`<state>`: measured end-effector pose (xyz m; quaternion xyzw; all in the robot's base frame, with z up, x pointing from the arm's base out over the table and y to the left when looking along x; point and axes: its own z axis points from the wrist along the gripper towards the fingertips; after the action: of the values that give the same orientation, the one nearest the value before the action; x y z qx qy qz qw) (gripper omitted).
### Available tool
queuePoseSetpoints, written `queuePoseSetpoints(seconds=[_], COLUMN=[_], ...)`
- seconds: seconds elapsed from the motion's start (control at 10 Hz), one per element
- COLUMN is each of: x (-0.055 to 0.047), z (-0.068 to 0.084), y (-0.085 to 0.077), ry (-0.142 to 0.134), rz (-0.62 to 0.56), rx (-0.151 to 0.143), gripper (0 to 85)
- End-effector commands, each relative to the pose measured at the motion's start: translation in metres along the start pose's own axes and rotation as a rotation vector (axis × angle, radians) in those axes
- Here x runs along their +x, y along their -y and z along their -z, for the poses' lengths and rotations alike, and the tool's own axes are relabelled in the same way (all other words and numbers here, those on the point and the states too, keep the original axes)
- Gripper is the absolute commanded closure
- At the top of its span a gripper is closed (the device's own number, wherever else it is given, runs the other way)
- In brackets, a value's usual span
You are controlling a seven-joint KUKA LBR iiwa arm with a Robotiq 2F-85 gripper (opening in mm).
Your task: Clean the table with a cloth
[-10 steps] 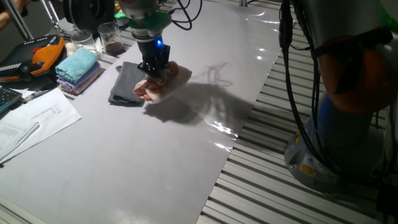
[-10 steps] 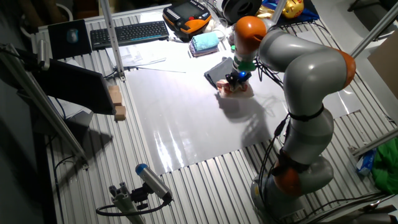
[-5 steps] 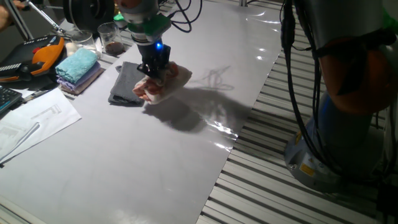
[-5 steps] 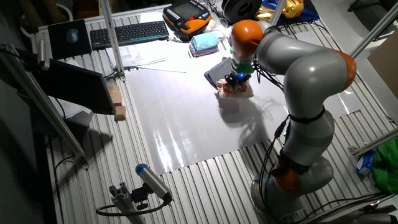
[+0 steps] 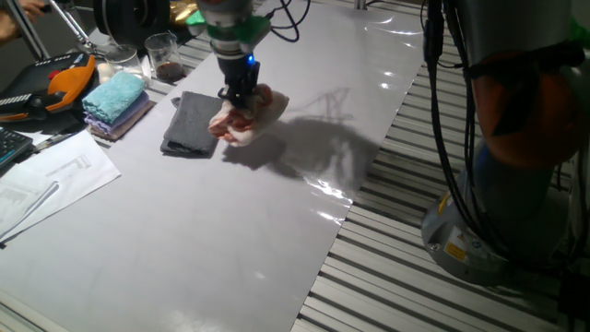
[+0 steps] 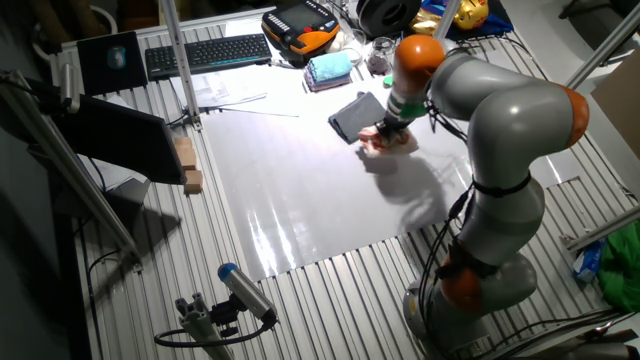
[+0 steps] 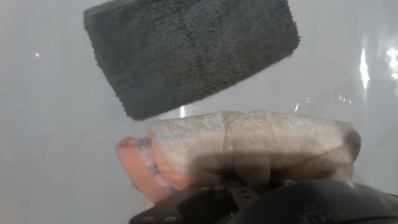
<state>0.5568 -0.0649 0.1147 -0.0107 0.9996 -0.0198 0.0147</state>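
The pink and peach cloth (image 5: 247, 118) hangs bunched above the glossy grey-white table (image 5: 230, 231), just right of a dark grey cloth. My gripper (image 5: 238, 100) points straight down into the cloth and is shut on its top folds. In the other fixed view the cloth (image 6: 390, 142) hangs under the gripper (image 6: 385, 130) near the table's (image 6: 300, 190) far side. In the hand view the cloth (image 7: 249, 146) fills the lower half, and the gripper's dark body hides its near edge.
A folded dark grey cloth (image 5: 189, 124) lies flat beside the pink one, also in the hand view (image 7: 186, 50). A teal-blue towel (image 5: 115, 95), a glass (image 5: 164, 55), papers (image 5: 46, 180) and a keyboard (image 6: 208, 52) stand at the table's end. Slatted metal grating (image 5: 415, 267) borders the table.
My gripper has carried the pink cloth a little to the right above the table, away from the dark grey cloth.
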Motion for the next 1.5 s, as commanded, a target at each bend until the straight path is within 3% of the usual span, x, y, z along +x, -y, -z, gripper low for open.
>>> queuePoseSetpoints(seconds=[0.0, 0.2, 0.4, 0.5, 0.6, 0.9, 1.2, 1.4], x=[-0.001, 0.002, 0.005, 0.003, -0.001, -0.011, -0.013, -0.015], z=[-0.002, -0.010, -0.014, -0.016, -0.017, -0.021, -0.030, -0.039], y=[0.009, 0.025, 0.038, 0.049, 0.058, 0.084, 0.095, 0.092], ry=[-0.001, 0.005, 0.000, -0.006, -0.014, -0.012, -0.006, 0.001], rz=[0.056, 0.064, 0.054, 0.046, 0.051, 0.111, 0.109, 0.105], rx=[-0.009, -0.005, -0.044, -0.050, -0.037, -0.034, -0.026, -0.016], gripper=[85.0, 85.0, 85.0, 85.0, 85.0, 85.0, 85.0, 85.0])
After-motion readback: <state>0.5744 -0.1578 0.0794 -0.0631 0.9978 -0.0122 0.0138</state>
